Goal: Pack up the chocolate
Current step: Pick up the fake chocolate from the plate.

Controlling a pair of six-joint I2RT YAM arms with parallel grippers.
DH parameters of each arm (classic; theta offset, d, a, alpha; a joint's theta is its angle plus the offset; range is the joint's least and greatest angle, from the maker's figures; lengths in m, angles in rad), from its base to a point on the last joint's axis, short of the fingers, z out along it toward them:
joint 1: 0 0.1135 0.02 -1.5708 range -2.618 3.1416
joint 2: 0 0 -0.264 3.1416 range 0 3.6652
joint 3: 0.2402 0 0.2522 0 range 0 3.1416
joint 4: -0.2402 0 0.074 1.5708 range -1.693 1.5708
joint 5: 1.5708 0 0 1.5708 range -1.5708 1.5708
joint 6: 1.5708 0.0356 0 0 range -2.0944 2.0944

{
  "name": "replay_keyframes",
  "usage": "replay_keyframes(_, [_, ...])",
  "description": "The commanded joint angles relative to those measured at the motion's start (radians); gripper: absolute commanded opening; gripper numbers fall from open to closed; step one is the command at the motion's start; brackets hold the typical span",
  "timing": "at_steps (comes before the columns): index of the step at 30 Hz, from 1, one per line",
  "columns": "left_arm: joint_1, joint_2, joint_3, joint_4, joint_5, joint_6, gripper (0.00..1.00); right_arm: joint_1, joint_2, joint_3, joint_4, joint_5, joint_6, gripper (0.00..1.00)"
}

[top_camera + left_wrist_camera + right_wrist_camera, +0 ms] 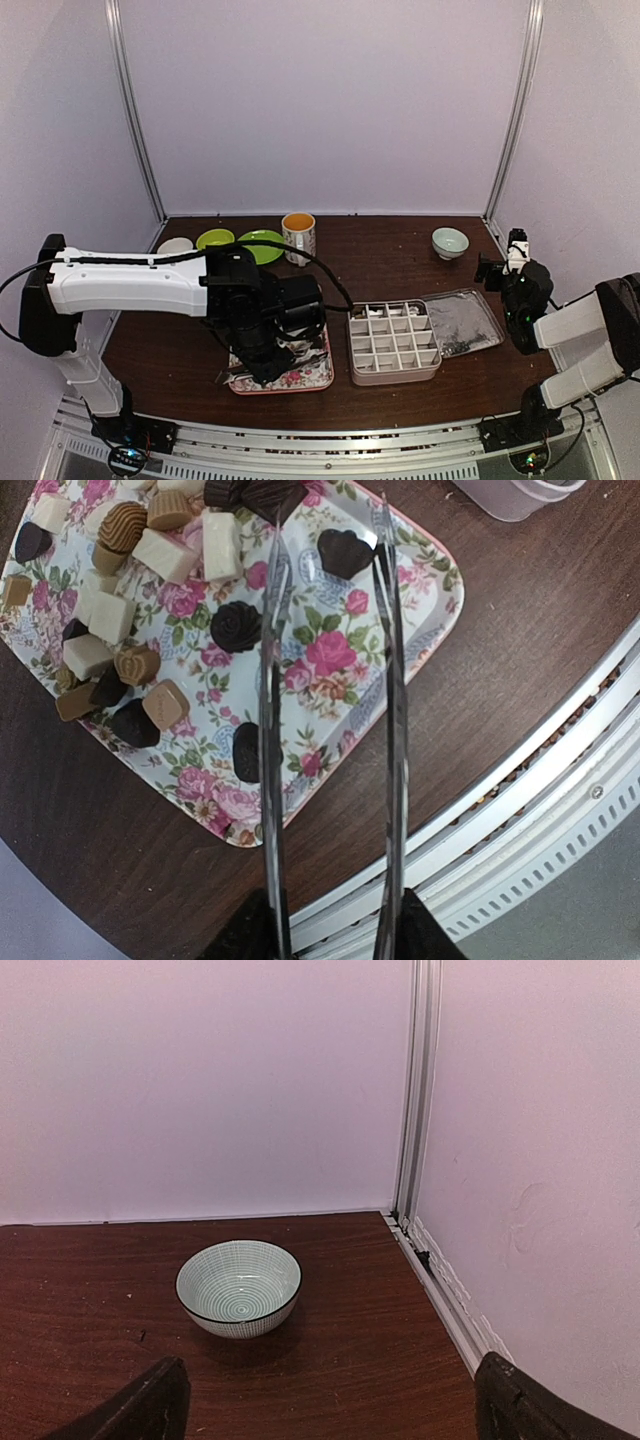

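Observation:
Many small chocolates (120, 610), dark brown, tan and white, lie on a floral tray (330, 670), mostly in its far left part. My left gripper (330, 930) is shut on metal tongs (390, 680). The tong arms stand apart over the tray, their tips either side of a dark chocolate (345, 552). In the top view the left gripper (262, 350) hangs over the tray (310, 378). A pink box with several compartments (393, 342) stands right of the tray. My right gripper (497, 268) is open and empty at the far right, raised above the table.
The box's lid (462, 322) lies to its right. A mug (298, 237), two green plates (262, 245) and a white dish (175, 245) stand at the back left. A pale striped bowl (238, 1287) sits at the back right near the wall rail (440, 1280).

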Motion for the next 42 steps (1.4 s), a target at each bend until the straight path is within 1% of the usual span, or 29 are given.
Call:
replay_keyframes(1, [-0.005,-0.03,0.011,0.01,0.011,0.009,0.4,-0.008,0.002,0.012,0.003,0.007,0.001,1.0])
replay_keyframes(8, [-0.005,-0.035,-0.003,0.025,0.016,0.004,0.4,-0.008,0.002,0.012,0.002,0.007,0.001,1.0])
replay_keyframes(13, [-0.005,-0.01,-0.003,0.026,0.02,0.006,0.41,-0.008,0.002,0.012,0.003,0.006,0.001,1.0])
replay_keyframes(20, [-0.012,0.05,0.045,-0.008,0.01,0.009,0.4,-0.008,0.002,0.012,0.003,0.007,0.001,1.0])
replay_keyframes(24, [-0.012,0.051,0.059,-0.025,-0.011,0.006,0.35,-0.007,0.003,0.013,0.003,0.007,0.001,1.0])
replay_keyframes(26, [-0.012,0.049,0.067,-0.036,-0.022,0.004,0.31,-0.007,0.002,0.012,0.003,0.007,0.001,1.0])
replay_keyframes(28, [-0.012,0.047,0.072,-0.045,-0.03,0.001,0.28,-0.008,0.002,0.012,0.002,0.007,0.001,1.0])
replay_keyframes(33, [-0.012,0.025,0.089,-0.072,-0.069,-0.02,0.28,-0.008,0.002,0.012,0.003,0.007,0.001,1.0])
replay_keyframes(37, [-0.011,-0.022,0.108,-0.072,-0.103,-0.039,0.28,-0.008,0.002,0.011,0.003,0.007,0.001,1.0])
replay_keyframes(39, [-0.012,-0.048,0.112,-0.052,-0.124,-0.041,0.28,-0.008,0.002,0.012,0.002,0.007,0.001,1.0])
replay_keyframes(42, [-0.012,-0.082,0.102,0.043,-0.121,-0.025,0.28,-0.007,0.002,0.012,0.003,0.007,0.001,1.0])
